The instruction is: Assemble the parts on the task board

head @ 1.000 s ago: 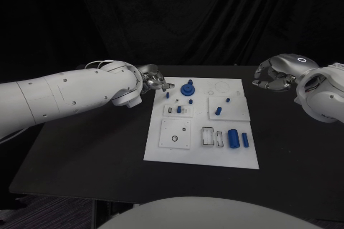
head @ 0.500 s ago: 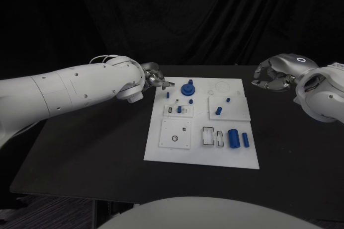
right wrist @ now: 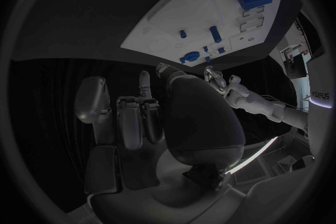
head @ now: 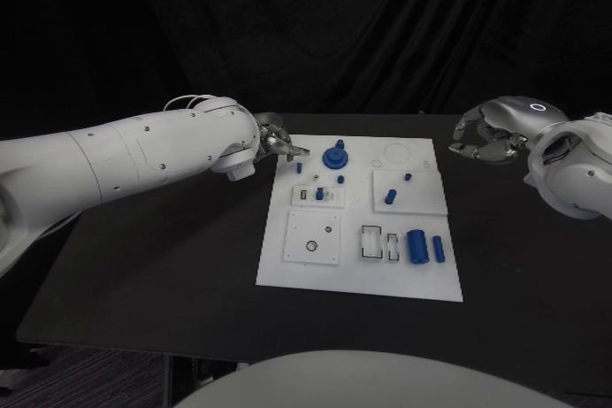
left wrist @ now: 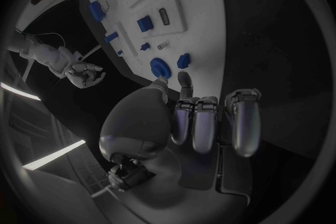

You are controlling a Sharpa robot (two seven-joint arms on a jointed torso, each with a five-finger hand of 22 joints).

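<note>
The task board (head: pixel 358 222) lies mid-bench, its small blue parts (head: pixel 416 245) looking light, rigid and smooth, best pinched across their sides. The left hand (head: pixel 273 143) hovers at the board's far corner, fingers loosely apart, empty; the right hand (head: pixel 485 135) hangs curled, holding nothing.

No text, label, brand, number or sign can be read on the task board (head: pixel 357 275), on the blue parts or on either hand. In the right wrist view, a few dark letters are seen on a pale surface (right wrist: pixel 321 95) at the circle's rim, but they are too small and blurred to be made out in full.
</note>
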